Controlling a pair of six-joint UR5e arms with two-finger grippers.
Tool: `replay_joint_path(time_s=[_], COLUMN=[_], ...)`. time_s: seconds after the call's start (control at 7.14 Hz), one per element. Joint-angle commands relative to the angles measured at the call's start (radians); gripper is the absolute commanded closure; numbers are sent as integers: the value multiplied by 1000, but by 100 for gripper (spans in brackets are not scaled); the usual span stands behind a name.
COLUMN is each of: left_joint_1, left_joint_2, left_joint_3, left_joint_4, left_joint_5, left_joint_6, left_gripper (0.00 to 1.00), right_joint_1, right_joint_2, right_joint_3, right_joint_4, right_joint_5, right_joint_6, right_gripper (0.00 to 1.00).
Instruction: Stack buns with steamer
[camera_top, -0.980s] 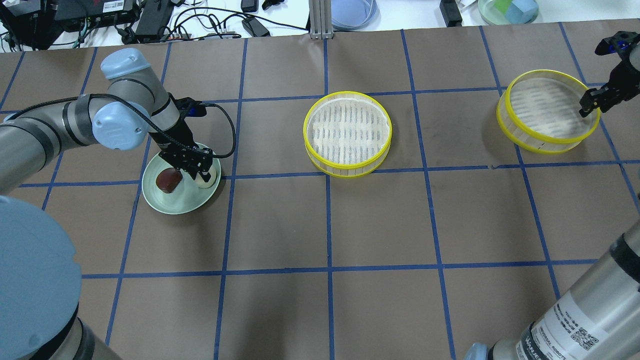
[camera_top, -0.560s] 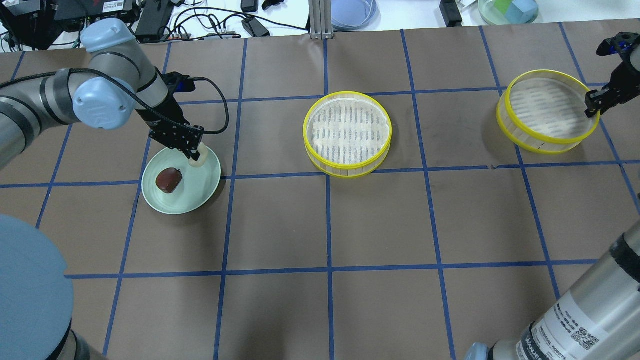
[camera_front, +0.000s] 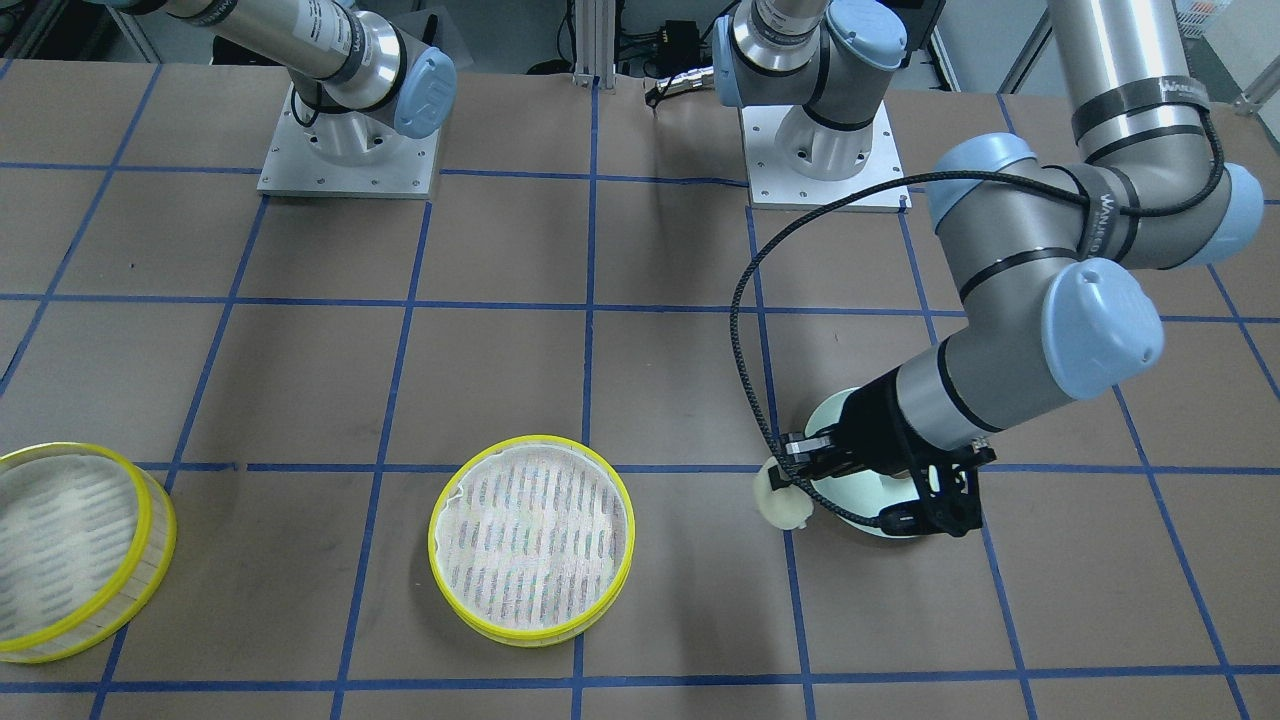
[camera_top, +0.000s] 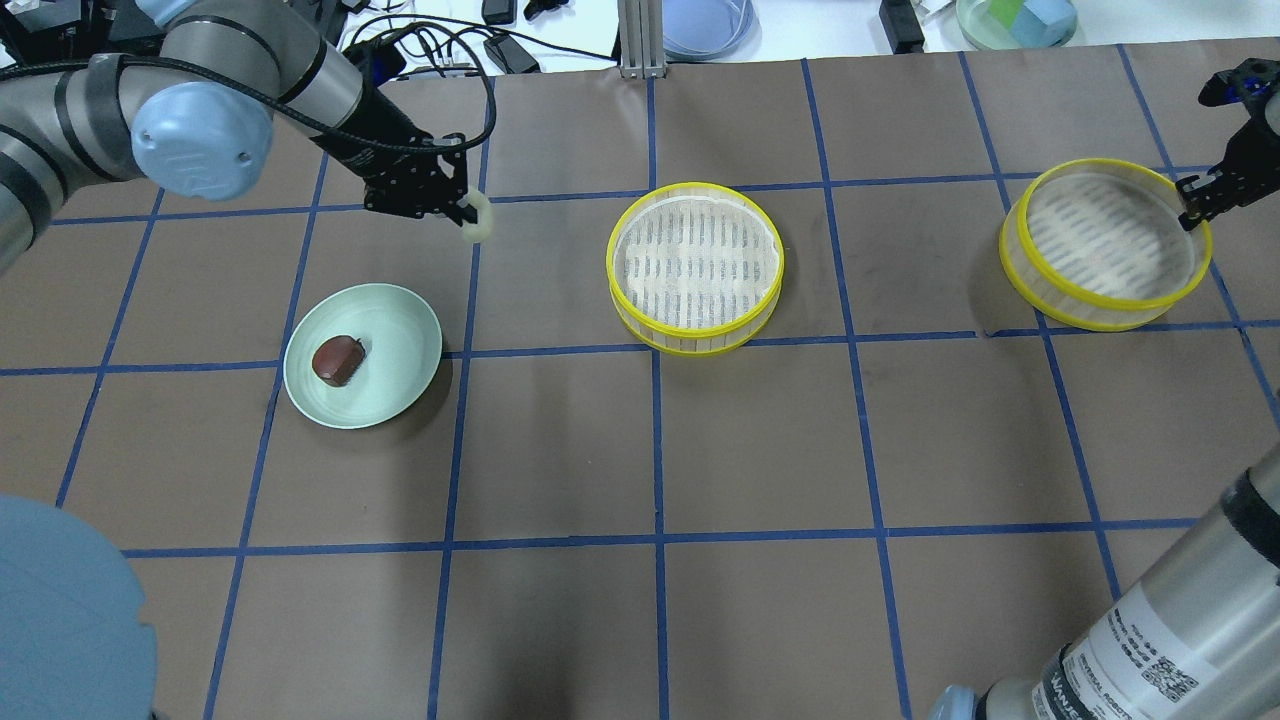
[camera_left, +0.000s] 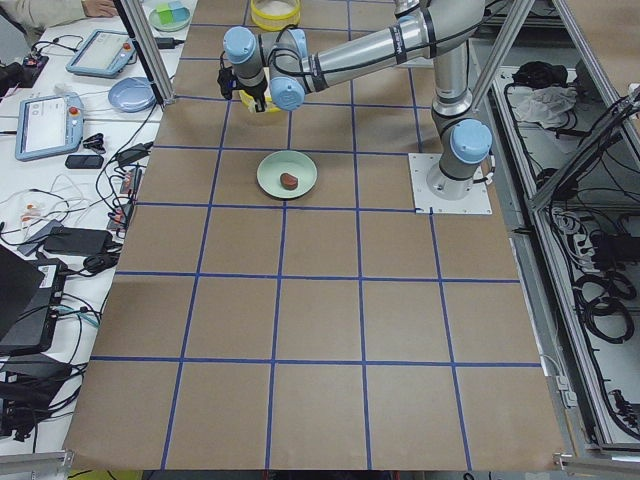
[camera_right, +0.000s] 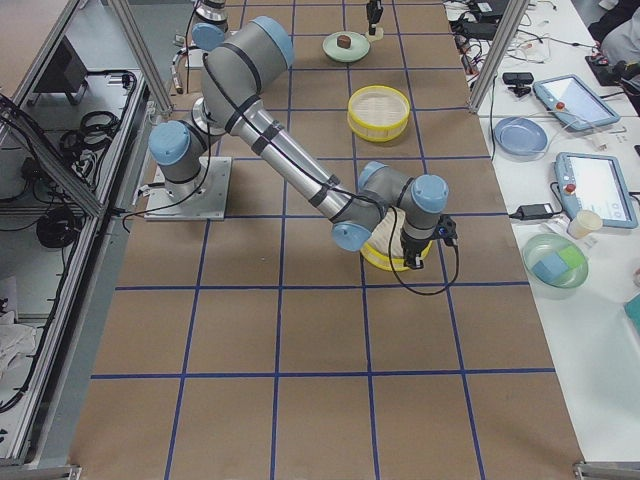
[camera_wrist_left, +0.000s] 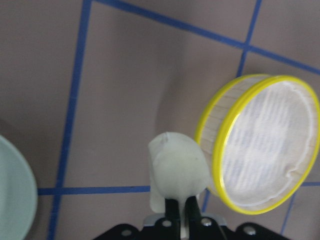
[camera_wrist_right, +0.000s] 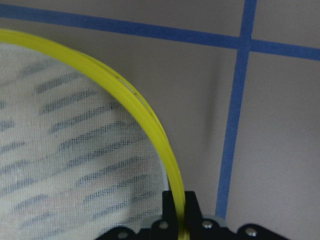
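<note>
My left gripper (camera_top: 468, 212) is shut on the cream-white bun (camera_top: 477, 220) and holds it in the air between the pale green plate (camera_top: 395, 350) and the middle steamer tray (camera_top: 695, 265). The left wrist view shows the bun (camera_wrist_left: 177, 167) between the fingers, with that tray (camera_wrist_left: 265, 150) beyond. The dark reddish-brown bun (camera_top: 337, 360) lies on the plate. My right gripper (camera_top: 1195, 195) is shut on the yellow rim (camera_wrist_right: 150, 125) of the second steamer tray (camera_top: 1105, 240) at the far right, and the tray sits tilted.
Cables and power bricks (camera_top: 400, 40) lie beyond the table's far edge, with an aluminium post (camera_top: 640, 40), a blue plate (camera_top: 705, 20) and a bowl of blocks (camera_top: 1015, 20). Both arm bases (camera_front: 350, 150) stand on the robot's side of the table.
My left gripper has lifted the cream-white bun off the plate and carried it away and to the right, towards the middle tray. The right tray has shifted slightly in my right gripper.
</note>
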Motion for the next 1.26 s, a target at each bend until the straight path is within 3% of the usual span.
replay_joint_path(time_s=[0.0,0.14,0.42,0.7,0.84,0.98,1.12], left_joint_1=[-88,-111,-168,-188,-193,-196,-198], left_joint_2=[-52,-90,-189,-234,-234,-233,-231], left_joint_3=[-4,-8,-11,-11,-11,-11,-11], left_joint_4=[184,271,359,368,367,370,379], left_joint_5=[-159,-209,-206,-203,-195,-197,-198], left_joint_6=[-177,-212,-229,-234,-237,-307,-321], left_gripper=[100,100,100,97,35,12,1], right_joint_1=[0,0,12,81,119,173,211], right_joint_2=[-61,-94,-163,-204,-204,-213,-237], right_joint_3=[0,2,8,14,14,14,21], right_joint_4=[17,61,153,170,170,173,183], right_joint_5=[3,8,15,17,17,6,14], right_joint_6=[49,110,197,249,314,370,423], right_gripper=[100,100,100,100,100,100,100])
